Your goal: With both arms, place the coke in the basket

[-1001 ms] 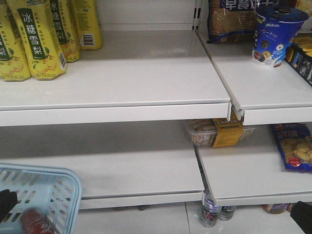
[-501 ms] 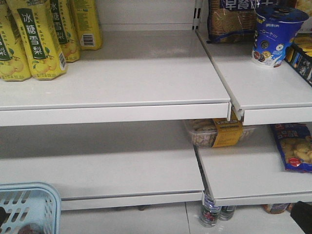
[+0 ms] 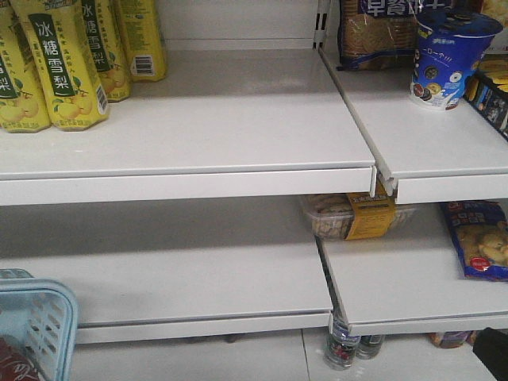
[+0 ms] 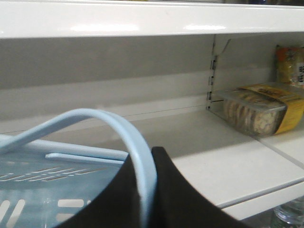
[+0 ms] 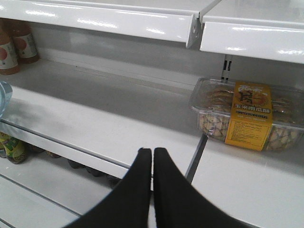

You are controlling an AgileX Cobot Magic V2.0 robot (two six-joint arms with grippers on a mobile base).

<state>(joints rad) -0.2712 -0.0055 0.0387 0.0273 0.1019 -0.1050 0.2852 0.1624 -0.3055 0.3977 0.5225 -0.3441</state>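
- Our left gripper is clamped on the basket handle, low at the front view's left edge.
- The coke lies inside the basket, only a red sliver showing.
- Our right gripper is pressed closed and empty, facing the cookie box on the shelf.
- Yellow drink bottles stand above.

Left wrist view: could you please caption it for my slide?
Left hand shut on the pale blue basket handle before an empty shelf.

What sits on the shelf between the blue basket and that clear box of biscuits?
Nothing: in the front view, bare white shelf runs from the basket to the biscuit box.
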